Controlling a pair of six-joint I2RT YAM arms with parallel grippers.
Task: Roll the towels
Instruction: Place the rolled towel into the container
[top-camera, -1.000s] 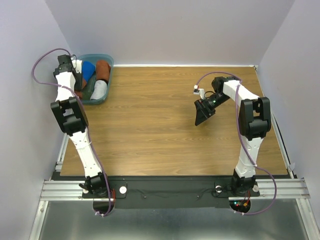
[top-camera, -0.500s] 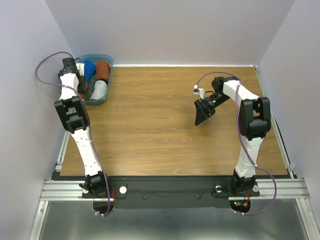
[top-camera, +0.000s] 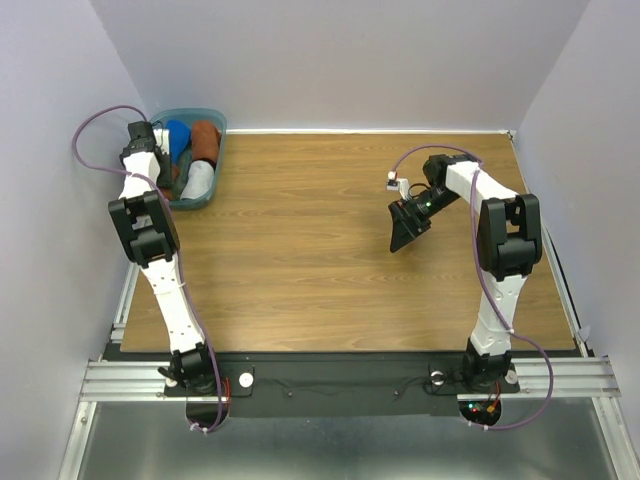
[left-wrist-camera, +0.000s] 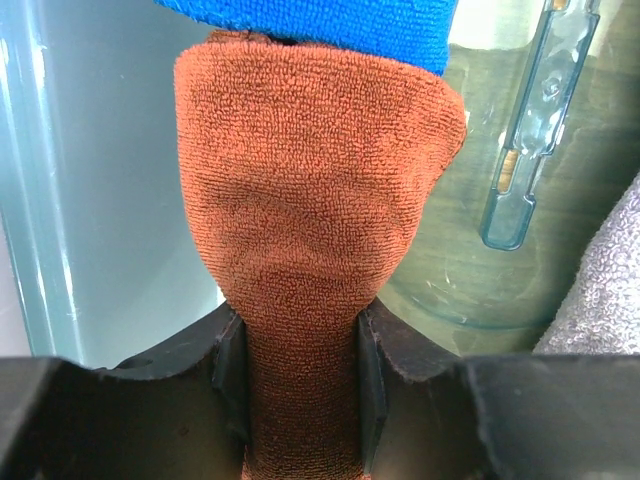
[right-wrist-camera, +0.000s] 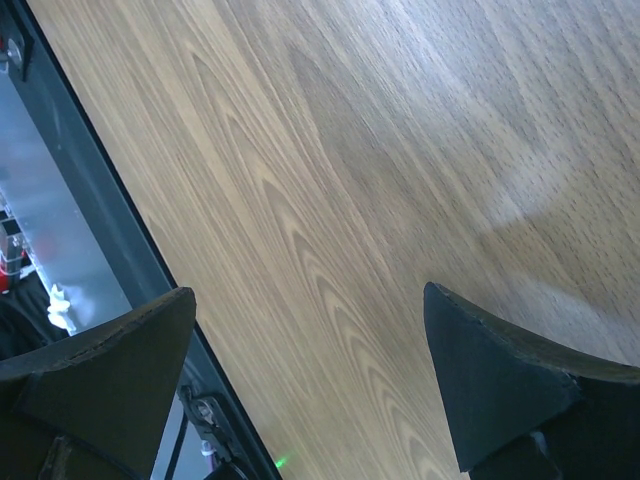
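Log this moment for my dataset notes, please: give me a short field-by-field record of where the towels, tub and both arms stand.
left gripper: fingers shut on the rust-brown towel, inside the tub
right gripper: fingers open, holding nothing, over the bare table
blue tub: far left corner of the table
tub contents: rust-brown towel, grey towel, a blue cloth
towels on the table: none
rolling: not yet begun

The left tool (left-wrist-camera: 300, 375) has moved a little toward the front and to the right, over the blue tub (top-camera: 214, 150). Its arm still covers none of the grey towel (top-camera: 198, 181), so as much of that towel shows as before.
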